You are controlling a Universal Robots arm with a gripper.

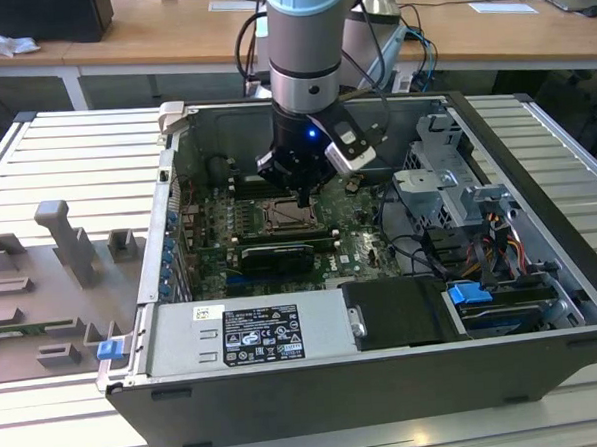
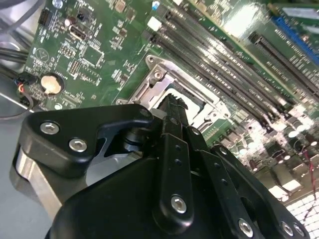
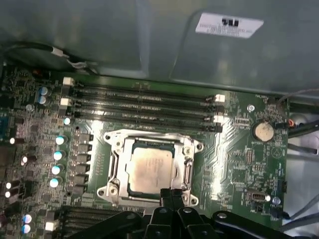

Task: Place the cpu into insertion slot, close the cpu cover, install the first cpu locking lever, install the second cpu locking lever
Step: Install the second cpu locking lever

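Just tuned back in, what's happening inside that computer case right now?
The arm's black end effector hovers low over the green motherboard inside the open dark tower case. The flat silver-grey square cpu already sits in the square insertion slot. The thin silver metal cpu cover frames it, lying down around the chip. The end effector's tip is at the slot's near edge, holding nothing that I can see. Whether the locking levers are latched isn't clear.

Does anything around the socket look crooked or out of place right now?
Nothing stands out. The square silver-grey cpu sits flat and square inside the insertion slot, with the black gripper just above its edge.
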